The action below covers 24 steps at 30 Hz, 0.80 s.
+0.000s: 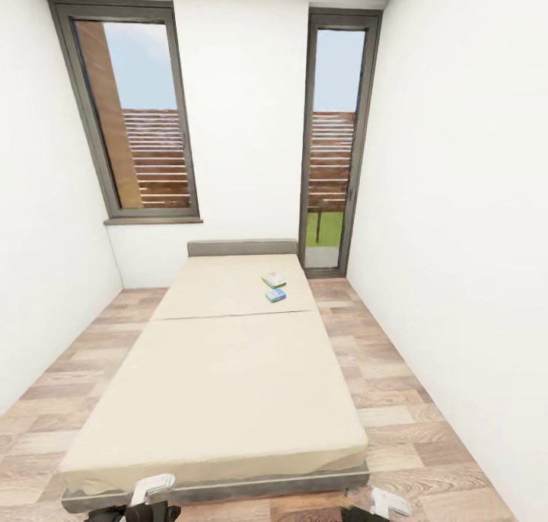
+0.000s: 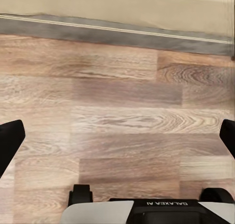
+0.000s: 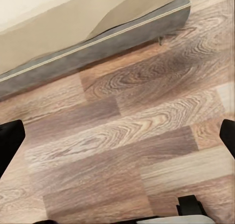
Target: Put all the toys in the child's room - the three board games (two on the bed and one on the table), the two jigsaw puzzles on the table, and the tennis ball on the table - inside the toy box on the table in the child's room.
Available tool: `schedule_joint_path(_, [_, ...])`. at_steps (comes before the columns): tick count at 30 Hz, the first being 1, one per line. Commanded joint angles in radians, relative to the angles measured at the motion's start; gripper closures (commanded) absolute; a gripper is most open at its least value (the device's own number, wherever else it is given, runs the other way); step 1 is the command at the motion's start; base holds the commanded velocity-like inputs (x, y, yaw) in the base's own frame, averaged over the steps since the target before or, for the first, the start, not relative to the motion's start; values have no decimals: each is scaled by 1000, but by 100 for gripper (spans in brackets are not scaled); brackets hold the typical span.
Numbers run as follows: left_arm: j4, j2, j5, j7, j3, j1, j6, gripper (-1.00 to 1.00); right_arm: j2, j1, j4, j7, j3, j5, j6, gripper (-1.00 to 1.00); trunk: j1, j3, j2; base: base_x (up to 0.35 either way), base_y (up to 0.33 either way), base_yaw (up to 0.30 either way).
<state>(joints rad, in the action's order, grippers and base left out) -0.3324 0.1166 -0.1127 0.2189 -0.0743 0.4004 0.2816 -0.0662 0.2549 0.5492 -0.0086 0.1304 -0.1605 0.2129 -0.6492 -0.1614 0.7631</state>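
Two board games are seen on the far half of the bed (image 1: 221, 370), toward its right edge: one (image 1: 273, 280) nearer the headboard, the other (image 1: 275, 295) just beside it, apart. No print on them can be read. The left gripper (image 2: 117, 136) and right gripper (image 3: 117, 136) are held wide open over the wood floor (image 2: 117, 116) at the bed's foot, nothing between the fingers. "GALAXEA AI" is read, inverted, on the base in the left wrist view.

Beige bed (image 1: 221, 377) centre frame on grey base, grey headboard (image 1: 242, 247) against white wall, tall window (image 1: 135, 115) upper left, glazed door (image 1: 333, 141) upper right, wood-plank floor (image 1: 426, 423).
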Motion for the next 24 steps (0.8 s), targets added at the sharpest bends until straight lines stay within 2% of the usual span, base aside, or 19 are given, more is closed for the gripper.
schedule_joint_path(1, [-2,0,-10,3,-6,0,10,-100,-1,1,2,-1,3,-10,5,-100,4,2,-6,0,0,-277])
schedule_joint_path(17, [-2,-1,-10,4,-4,-1,9,-100,-2,0,-4,-1,3,-10,2,-100,65,52,-118,0,0,-277])
schedule_joint_path(24, [-2,-4,-9,3,-2,-1,4,-100,-4,0,-5,-3,0,0,-4,-100,65,50,-118,17,0,-185])
